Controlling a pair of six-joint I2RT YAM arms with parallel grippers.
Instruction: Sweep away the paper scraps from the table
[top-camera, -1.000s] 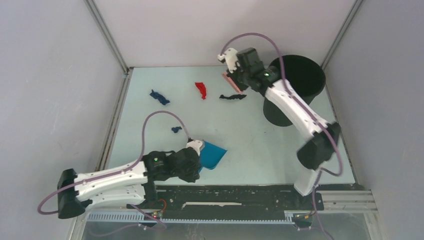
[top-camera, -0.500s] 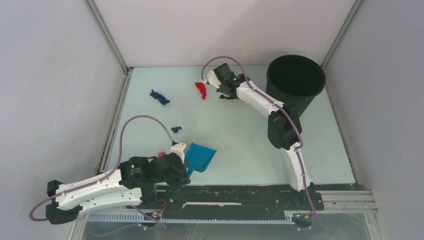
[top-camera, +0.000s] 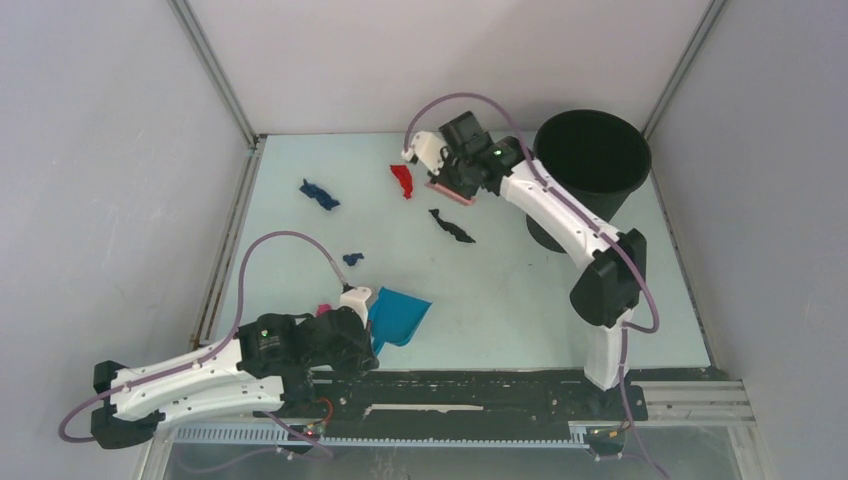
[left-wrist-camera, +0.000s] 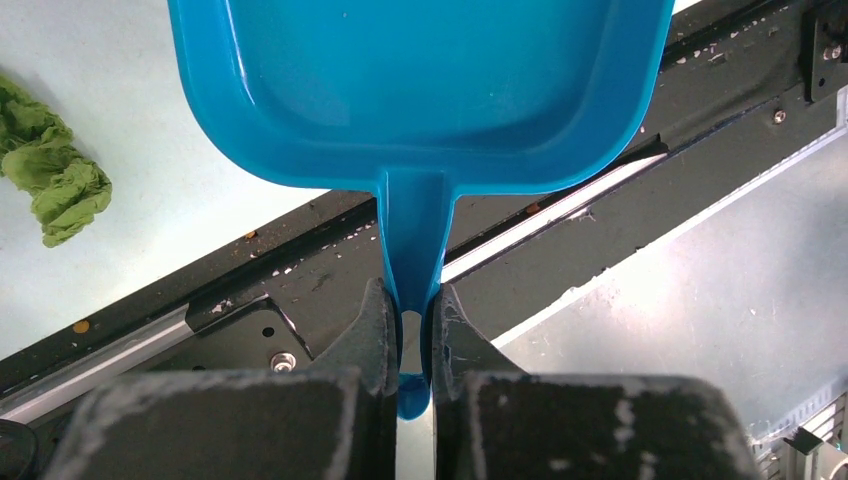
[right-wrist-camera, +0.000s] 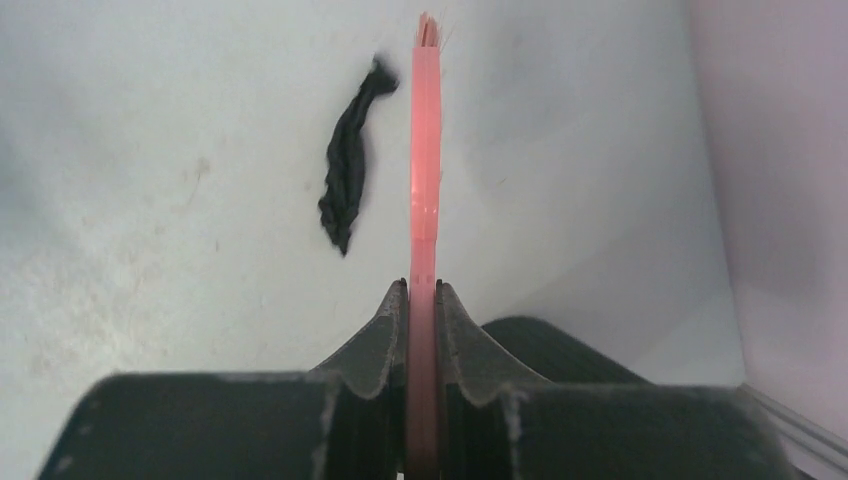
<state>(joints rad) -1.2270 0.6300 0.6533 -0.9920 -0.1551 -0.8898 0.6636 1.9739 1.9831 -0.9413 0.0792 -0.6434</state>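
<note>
the left gripper holds the dustpan (top-camera: 400, 318) up at the table's (top-camera: 520, 290) near edge. one paper scrap (top-camera: 323, 309) sits left of the dustpan, a second scrap (top-camera: 352, 259) just behind it, three more scraps (top-camera: 401, 180) farther behind, the brush (top-camera: 448, 192) among them. the bin (top-camera: 590, 160) stands far behind-right of the dustpan.

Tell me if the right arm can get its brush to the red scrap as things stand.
Probably yes. The right gripper holds the pink brush close beside the red scrap, with only bare table between; the black scrap lies nearer the arms, off that path.
</note>
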